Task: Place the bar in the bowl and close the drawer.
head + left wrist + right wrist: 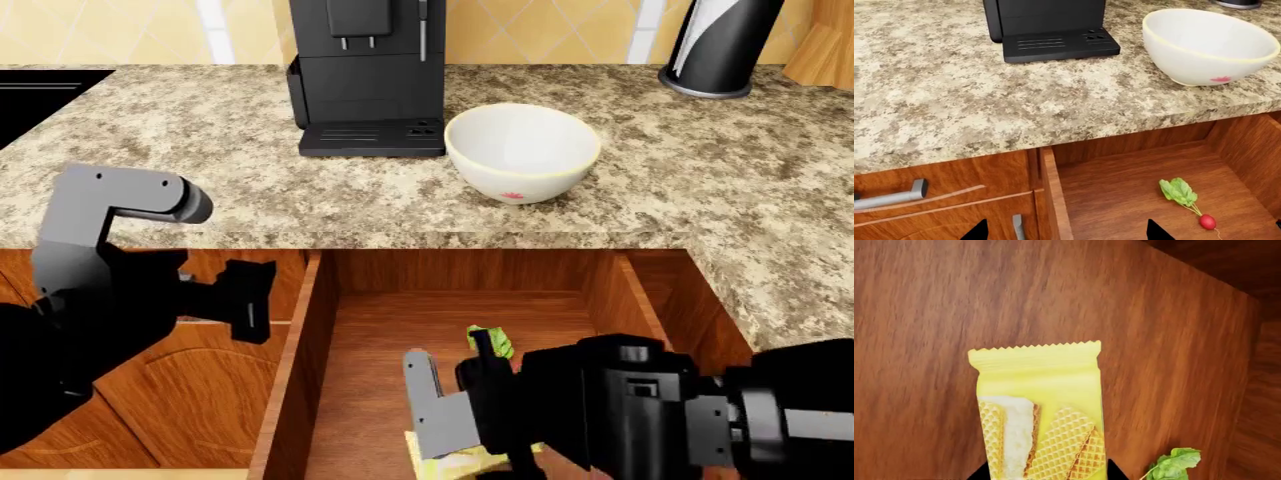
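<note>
Bar (1037,410), a pale yellow wafer packet with a zigzag-crimped end and a printed picture of cream-filled wafers, lies on the wooden floor of the open drawer (360,340), directly under the right gripper (461,440). From the head camera only a sliver of yellow shows beneath that gripper's grey finger (424,400), near the front of the drawer. In the right wrist camera two dark fingertips flank the packet's near end, one on each side; whether they press on it or merely straddle it cannot be told.

A small red radish (1207,221) with green leaves rests on the drawer floor just beside the bar, its leaves showing near the packet's edge in the right wrist camera.

On the speckled granite countertop (200,140) above, the white bowl (521,152) with a cream-tinted rim and a small pink-red mark stands upright, just beside the black coffee machine (367,75). A dark cylindrical holder (721,45) stands farther along the counter, well apart from the bowl.

The left gripper (1066,234) hangs in front of the cabinet door beside the drawer, its two black fingertips set well apart with nothing between them. A silver handle (891,196) is fixed to the cabinet front close by.
</note>
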`<state>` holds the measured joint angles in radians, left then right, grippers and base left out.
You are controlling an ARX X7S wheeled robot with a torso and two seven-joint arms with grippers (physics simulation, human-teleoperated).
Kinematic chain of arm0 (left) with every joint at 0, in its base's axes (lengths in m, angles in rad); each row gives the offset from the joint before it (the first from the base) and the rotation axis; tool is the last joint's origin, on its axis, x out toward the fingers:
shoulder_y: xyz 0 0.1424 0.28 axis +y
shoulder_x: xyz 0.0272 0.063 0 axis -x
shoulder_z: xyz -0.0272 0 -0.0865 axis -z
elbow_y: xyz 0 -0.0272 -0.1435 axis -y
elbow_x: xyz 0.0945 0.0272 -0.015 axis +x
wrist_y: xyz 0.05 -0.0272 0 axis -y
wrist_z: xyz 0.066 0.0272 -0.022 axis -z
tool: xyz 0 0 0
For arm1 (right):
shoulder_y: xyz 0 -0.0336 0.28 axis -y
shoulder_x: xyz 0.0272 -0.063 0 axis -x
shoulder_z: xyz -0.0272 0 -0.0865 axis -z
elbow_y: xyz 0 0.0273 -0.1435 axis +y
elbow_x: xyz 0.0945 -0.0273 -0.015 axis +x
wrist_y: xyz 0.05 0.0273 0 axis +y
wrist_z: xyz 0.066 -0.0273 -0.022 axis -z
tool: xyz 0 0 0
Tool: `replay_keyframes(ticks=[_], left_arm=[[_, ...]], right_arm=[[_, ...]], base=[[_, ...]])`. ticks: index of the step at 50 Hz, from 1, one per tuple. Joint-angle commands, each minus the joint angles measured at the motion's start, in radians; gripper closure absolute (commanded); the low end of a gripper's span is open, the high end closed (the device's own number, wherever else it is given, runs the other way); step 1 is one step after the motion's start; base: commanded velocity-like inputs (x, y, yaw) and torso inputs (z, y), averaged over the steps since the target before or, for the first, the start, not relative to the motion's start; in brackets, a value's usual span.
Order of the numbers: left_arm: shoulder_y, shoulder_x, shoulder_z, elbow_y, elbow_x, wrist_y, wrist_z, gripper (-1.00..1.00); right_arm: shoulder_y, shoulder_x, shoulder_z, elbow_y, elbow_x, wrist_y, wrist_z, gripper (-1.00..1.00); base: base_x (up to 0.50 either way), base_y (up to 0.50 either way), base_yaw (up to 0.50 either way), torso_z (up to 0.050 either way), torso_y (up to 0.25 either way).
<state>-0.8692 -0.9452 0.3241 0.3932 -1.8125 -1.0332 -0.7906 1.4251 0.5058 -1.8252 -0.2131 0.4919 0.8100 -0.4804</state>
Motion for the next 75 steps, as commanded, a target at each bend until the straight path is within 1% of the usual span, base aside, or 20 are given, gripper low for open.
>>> replay_keyframes(ticks=[1, 12, 17, 25, 28, 34, 41, 47, 51, 55, 59, 63, 68, 75], left_arm=[[-0.018, -0.007, 0.001, 0.002, -0.02, -0.001, -0.015, -1.0], [-0.084, -0.016, 0.006, 0.013, -0.078, -0.015, -0.058, -1.0], [-0.162, -0.006, 0.025, -0.012, -0.106, -0.038, -0.087, -1.0], [-0.288, 0.027, 0.064, -0.103, -0.116, -0.076, -0.11, -1.0], [-0.332, 0.041, 0.076, -0.137, -0.127, -0.086, -0.12, -1.0], [-0.455, 0.087, 0.113, -0.236, -0.099, -0.124, -0.122, -1.0], [-0.596, 0.165, 0.164, -0.402, 0.002, -0.159, -0.068, -1.0], [-0.721, 0.241, 0.228, -0.558, 0.199, -0.146, 0.06, -1.0], [-0.789, 0.29, 0.281, -0.662, 0.325, -0.113, 0.14, -1.0], [-0.843, 0.341, 0.344, -0.768, 0.442, -0.072, 0.214, -1.0], [-0.891, 0.394, 0.407, -0.892, 0.551, -0.017, 0.298, -1.0], [-0.924, 0.432, 0.439, -0.992, 0.612, 0.022, 0.343, -1.0], [-0.962, 0.459, 0.459, -1.07, 0.656, 0.051, 0.365, -1.0], [-1.015, 0.489, 0.472, -1.159, 0.696, 0.078, 0.382, -1.0]], right_arm=[[0.108, 0.056, 0.092, -0.117, 0.027, 0.041, -0.007, 1.0], [0.215, 0.132, 0.207, -0.193, 0.108, 0.099, -0.007, 1.0], [0.265, 0.147, 0.252, -0.189, 0.138, 0.132, -0.014, 1.0], [0.347, 0.16, 0.334, -0.171, 0.191, 0.185, -0.023, 1.0], [0.379, 0.154, 0.358, -0.144, 0.198, 0.2, -0.029, 1.0], [0.434, 0.128, 0.394, -0.054, 0.197, 0.214, -0.049, 1.0], [0.496, 0.063, 0.423, 0.115, 0.175, 0.207, -0.085, 1.0], [0.53, -0.028, 0.442, 0.343, 0.118, 0.164, -0.088, 1.0], [0.54, -0.104, 0.425, 0.519, 0.057, 0.124, -0.079, 1.0], [0.542, -0.191, 0.419, 0.72, 0.012, 0.067, -0.082, 1.0], [0.549, -0.293, 0.42, 0.97, -0.033, -0.013, -0.084, 1.0], [0.558, -0.386, 0.418, 1.206, -0.069, -0.103, -0.096, 1.0], [0.568, -0.501, 0.419, 1.496, -0.1, -0.237, -0.122, 1.0], [0.588, -0.505, 0.437, 1.519, -0.105, -0.224, -0.098, 1.0]], base=[[0.0, 0.0, 0.0, 0.0, 0.0], [0.0, 0.0, 0.0, 0.0, 0.0], [0.0, 0.0, 0.0, 0.0, 0.0], [0.0, 0.0, 0.0, 0.0, 0.0], [0.0, 0.0, 0.0, 0.0, 0.0], [0.0, 0.0, 0.0, 0.0, 0.0], [0.0, 0.0, 0.0, 0.0, 0.0], [0.0, 0.0, 0.0, 0.0, 0.0], [0.0, 0.0, 0.0, 0.0, 0.0], [0.0, 0.0, 0.0, 0.0, 0.0], [0.0, 0.0, 0.0, 0.0, 0.0], [0.0, 0.0, 0.0, 0.0, 0.0], [0.0, 0.0, 0.0, 0.0, 0.0], [0.0, 0.0, 0.0, 0.0, 0.0]])
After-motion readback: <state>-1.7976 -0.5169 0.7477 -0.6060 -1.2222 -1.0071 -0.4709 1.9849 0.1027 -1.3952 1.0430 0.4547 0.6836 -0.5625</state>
